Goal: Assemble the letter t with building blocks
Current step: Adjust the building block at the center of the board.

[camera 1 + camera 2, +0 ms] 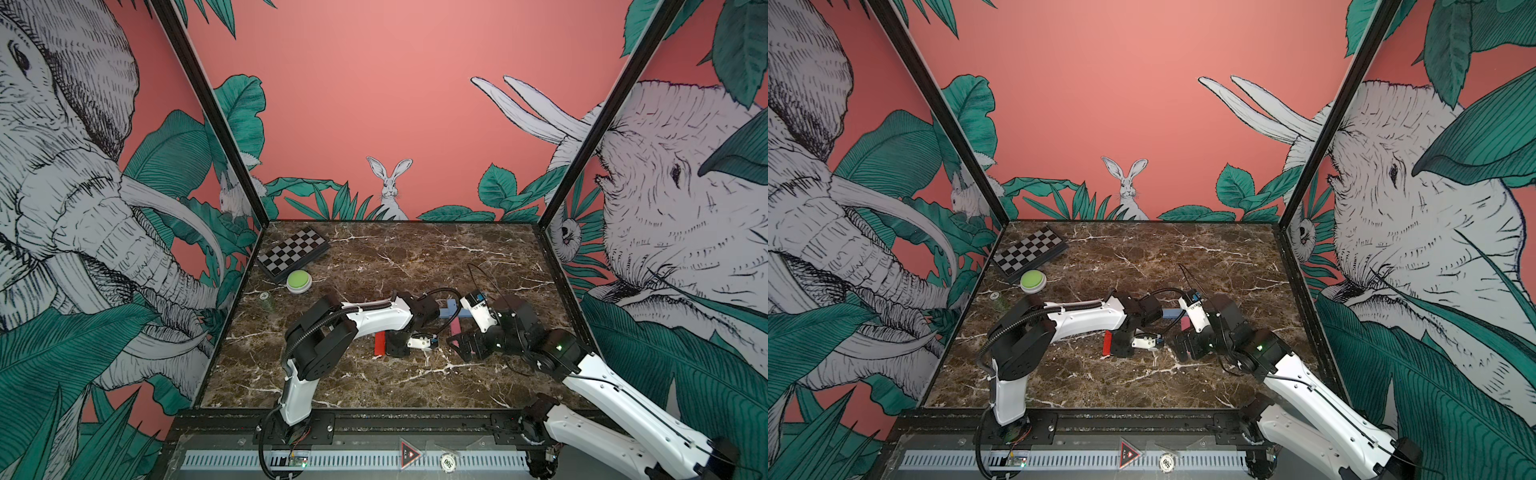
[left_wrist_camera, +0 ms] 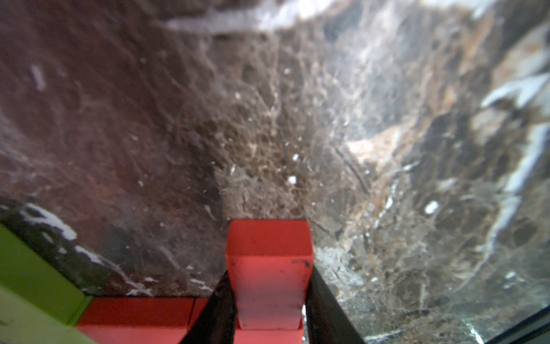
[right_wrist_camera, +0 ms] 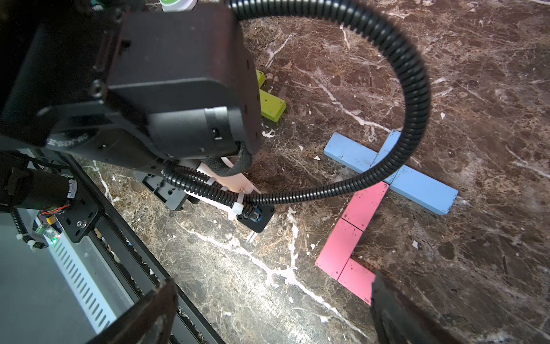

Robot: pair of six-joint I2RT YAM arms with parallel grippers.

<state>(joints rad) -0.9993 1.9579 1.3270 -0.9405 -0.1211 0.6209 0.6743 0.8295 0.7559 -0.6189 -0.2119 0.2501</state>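
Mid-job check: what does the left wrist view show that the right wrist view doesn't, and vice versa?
Left wrist only: the left jaws shut on a red block, more red blocks beside it. Right wrist only: light blue blocks laid as a cross, pink blocks running from it, the left arm, the right jaws open. Both: the marble table and lime green blocks, possibly not the same ones.

bare tabletop (image 1: pixel 374 386) in front, left arm (image 1: pixel 374 318) and right arm (image 1: pixel 515 328) crowding central blocks (image 1: pixel 451 311)
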